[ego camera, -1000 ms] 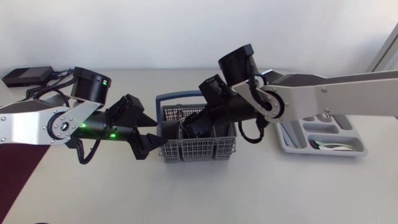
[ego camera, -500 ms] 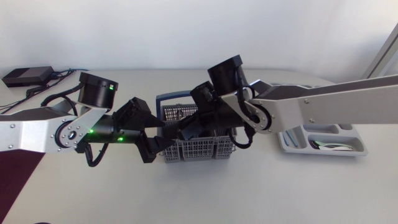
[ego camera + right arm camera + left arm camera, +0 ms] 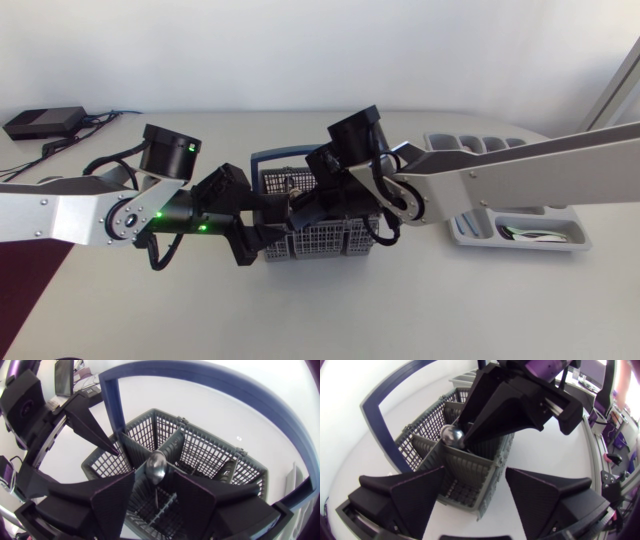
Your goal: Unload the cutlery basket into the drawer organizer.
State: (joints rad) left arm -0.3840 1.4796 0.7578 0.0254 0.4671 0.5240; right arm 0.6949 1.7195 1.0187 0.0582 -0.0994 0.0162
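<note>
Both claws at the cutlery basket [image 3: 320, 240], each with its fingers apart.
The left gripper [image 3: 476, 480] is spread wide, and one corner of the basket [image 3: 465, 467] sits in between its fingers. The right gripper [image 3: 155, 495] is above the basket [image 3: 200, 450]; a spoon [image 3: 156, 467] stands with its bowl just ahead of the gap between the fingers. The drawer organizer [image 3: 470, 228] lies well apart from both claws, under the right arm.

The tabletop [image 3: 400, 310] is pale and smooth. Far out at 10 o'clock a flat black box [image 3: 42, 122] lies on it. Thin black wires [image 3: 88, 127] run from the box's 3 o'clock side and curl across the top. Down at 8 o'clock there is a dark red patch [image 3: 28, 290]. I cannot tell if it lies on the tabletop or past its edge.
</note>
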